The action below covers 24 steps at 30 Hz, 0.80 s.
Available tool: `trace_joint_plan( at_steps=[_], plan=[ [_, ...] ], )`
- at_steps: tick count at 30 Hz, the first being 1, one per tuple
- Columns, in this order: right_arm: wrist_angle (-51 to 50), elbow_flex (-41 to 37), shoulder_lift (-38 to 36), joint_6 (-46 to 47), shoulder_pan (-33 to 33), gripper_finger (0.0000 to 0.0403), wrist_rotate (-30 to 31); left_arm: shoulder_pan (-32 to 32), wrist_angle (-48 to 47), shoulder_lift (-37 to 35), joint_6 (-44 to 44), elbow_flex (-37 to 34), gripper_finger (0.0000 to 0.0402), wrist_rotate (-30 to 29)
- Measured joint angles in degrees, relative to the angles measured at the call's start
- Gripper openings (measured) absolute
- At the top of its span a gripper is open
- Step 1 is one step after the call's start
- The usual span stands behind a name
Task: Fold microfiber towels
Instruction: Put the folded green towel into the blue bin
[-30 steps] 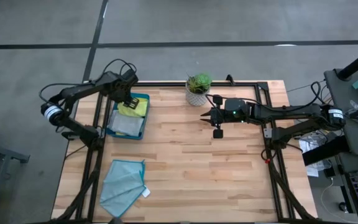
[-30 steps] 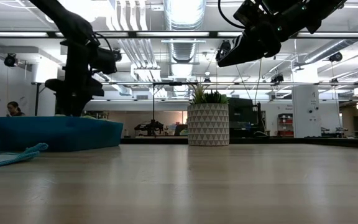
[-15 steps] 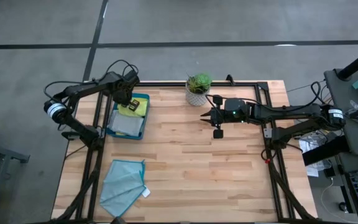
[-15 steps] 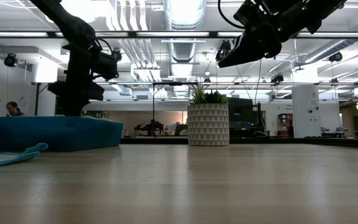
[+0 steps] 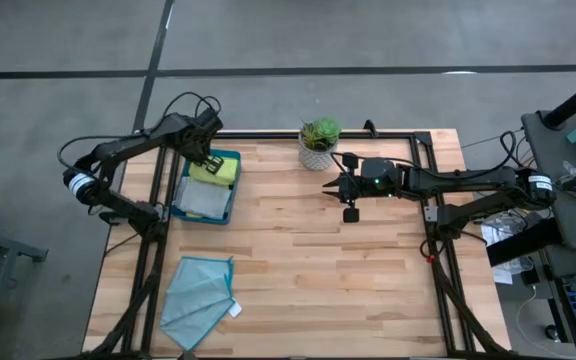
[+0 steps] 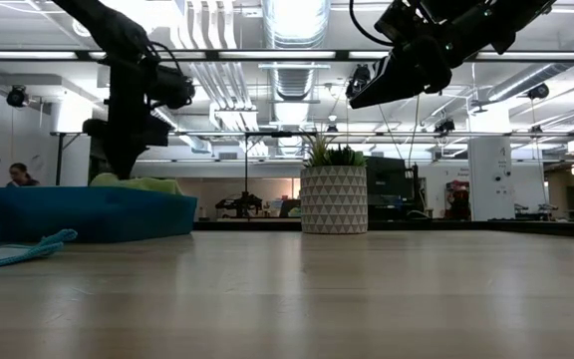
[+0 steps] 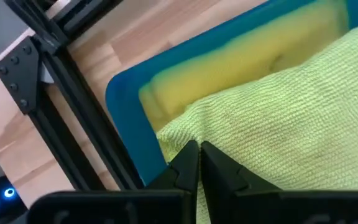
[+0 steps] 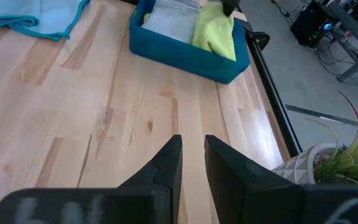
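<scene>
pinching the lime green towel [image 7: 278, 118] in the tray [image 5: 183, 208] at the bench's far left.
left pincer [image 7: 197, 163] clenched on a fold of it; soft, light cloth, likely to drape, best held by an edge. right pincer [image 5: 330, 186] hovers mid-bench, fingers slightly parted, grasping nothing.

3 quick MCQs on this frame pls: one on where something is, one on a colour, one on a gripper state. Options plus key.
1. Where does the light teal towel lie?
A. in the tray
B. on the table's near left corner
C. beside the potted plant

2. What colour is the towel under the left gripper?
A. lime green
B. pale grey
C. red

3. How is the left gripper?
A. wide open above the bare table
B. shut on the lime green towel
C. out of view

Key: 1 B, the high view shows it spread apart from the dark teal tray. 2 A, seen in the left wrist view. 3 B, the fingers meet on the cloth.
</scene>
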Motion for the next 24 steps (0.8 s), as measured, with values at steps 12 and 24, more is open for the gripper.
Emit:
trace_joint_plan(
  at_steps=[12, 24],
  plan=[
    [0.0, 0.0, 0.0, 0.0, 0.0, 0.0061, 0.0, -0.6, -0.1, 1.5, -1.4, -2.9, 0.0006, 4.2],
    [0.0, 0.0, 0.0, 0.8, 0.0, 0.0061, 0.0, -1.2, -3.6, -4.2, 0.7, 1.7, 0.0144, 4.2]
  ],
)
